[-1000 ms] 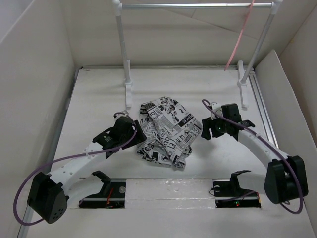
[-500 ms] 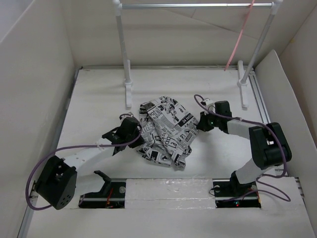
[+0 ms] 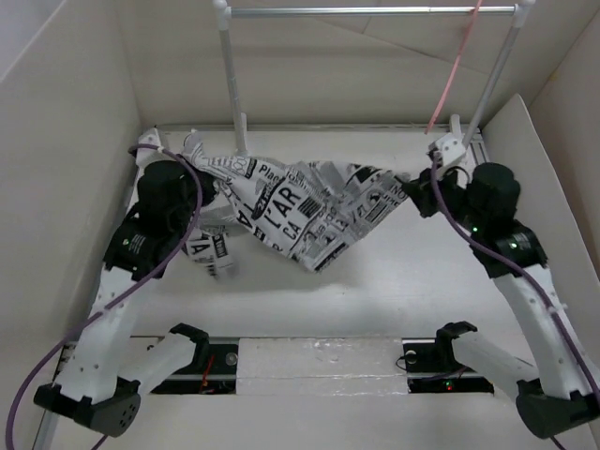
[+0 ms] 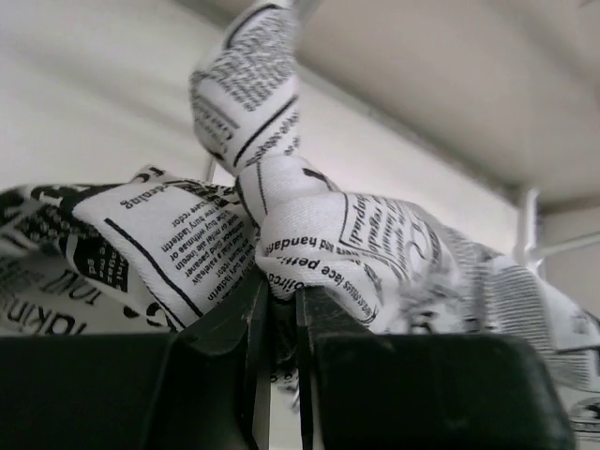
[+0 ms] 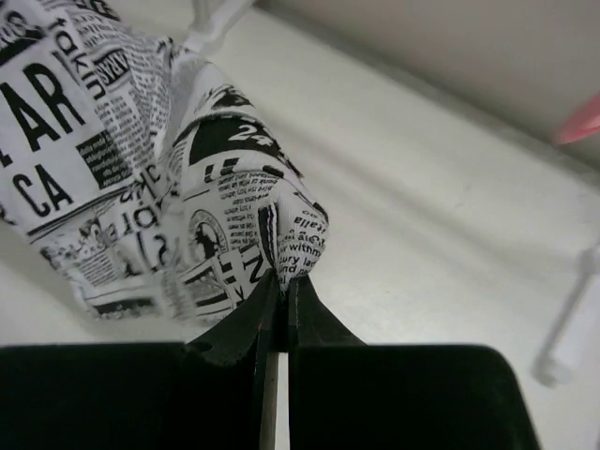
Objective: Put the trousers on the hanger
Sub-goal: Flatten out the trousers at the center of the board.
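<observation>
So here's what we've got: the trousers are strung out sideways between the two arms like a little newsprint hammock, sagging in the middle, with a loose bit dangling down on the left side. They run across in front of the left post of the rack.

The left gripper is pinched down tight on a bunched fold of cloth. In its wrist cam we see a twist of fabric sticking up right out of the jaws, and the rest spills off to both sides. The right gripper is doing the same on the other end, jaws nearly closed on a small corner, with the cloth fanning out to the left of it above the table.

The hanger is apart from the trousers. It's that skinny pink thing hung off the right end of the silver bar, with its lower end near the right arm's wrist. We can't tell from up top whether they touch.
</observation>
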Controlling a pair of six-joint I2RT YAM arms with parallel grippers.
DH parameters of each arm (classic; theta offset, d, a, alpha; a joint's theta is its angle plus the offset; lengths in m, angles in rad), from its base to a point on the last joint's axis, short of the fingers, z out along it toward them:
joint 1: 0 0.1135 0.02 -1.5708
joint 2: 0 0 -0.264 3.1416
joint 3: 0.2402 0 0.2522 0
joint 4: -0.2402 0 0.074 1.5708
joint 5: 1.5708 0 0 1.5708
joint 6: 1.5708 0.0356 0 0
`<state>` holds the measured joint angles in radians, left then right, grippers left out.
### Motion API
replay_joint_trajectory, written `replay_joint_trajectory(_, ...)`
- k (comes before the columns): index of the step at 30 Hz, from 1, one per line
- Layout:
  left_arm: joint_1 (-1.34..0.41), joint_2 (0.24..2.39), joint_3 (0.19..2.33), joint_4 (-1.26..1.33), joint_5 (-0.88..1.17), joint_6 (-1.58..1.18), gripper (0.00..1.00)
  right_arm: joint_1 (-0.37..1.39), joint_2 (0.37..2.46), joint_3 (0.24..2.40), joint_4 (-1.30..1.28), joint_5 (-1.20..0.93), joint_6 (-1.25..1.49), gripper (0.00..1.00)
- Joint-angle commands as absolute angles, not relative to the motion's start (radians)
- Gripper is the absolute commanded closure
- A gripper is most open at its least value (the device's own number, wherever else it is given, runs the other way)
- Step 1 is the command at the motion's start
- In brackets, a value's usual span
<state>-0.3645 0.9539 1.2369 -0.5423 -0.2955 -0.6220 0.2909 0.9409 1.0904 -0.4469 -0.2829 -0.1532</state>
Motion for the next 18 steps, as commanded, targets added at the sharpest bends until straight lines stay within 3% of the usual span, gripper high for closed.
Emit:
replay_joint_trajectory(1,-0.365,0.885,1.345,-0.638,-0.425,-0.554,1.0,0.256,0.881,1.257,-0.702,-0.118,-0.198,1.0)
replay_joint_trajectory(8,-0.365,0.883,1.381,-0.658,-0.471,-0.526,1.0,0.091,1.004,1.249,-0.73,-0.031,-0.229,1.0)
replay_joint_trajectory(15,-0.365,0.864,1.203,-0.563,-0.15,-0.63,1.0,-0.018,1.218,1.252,-0.595,-0.129,-0.176,1.0)
replay_joint_trajectory(16,-0.365,0.861,1.124,-0.545,-0.091,-0.649,1.0,-0.029,1.245,1.252,-0.575,-0.111,-0.161,0.97)
replay_joint_trajectory(17,-0.402,0.856,1.018,-0.496,-0.018,-0.704,1.0,-0.063,1.314,1.271,-0.562,-0.1,-0.155,0.8)
replay_joint_trajectory(18,-0.402,0.856,1.017,-0.458,-0.005,-0.733,1.0,-0.077,1.35,1.272,-0.563,-0.1,-0.155,0.8)
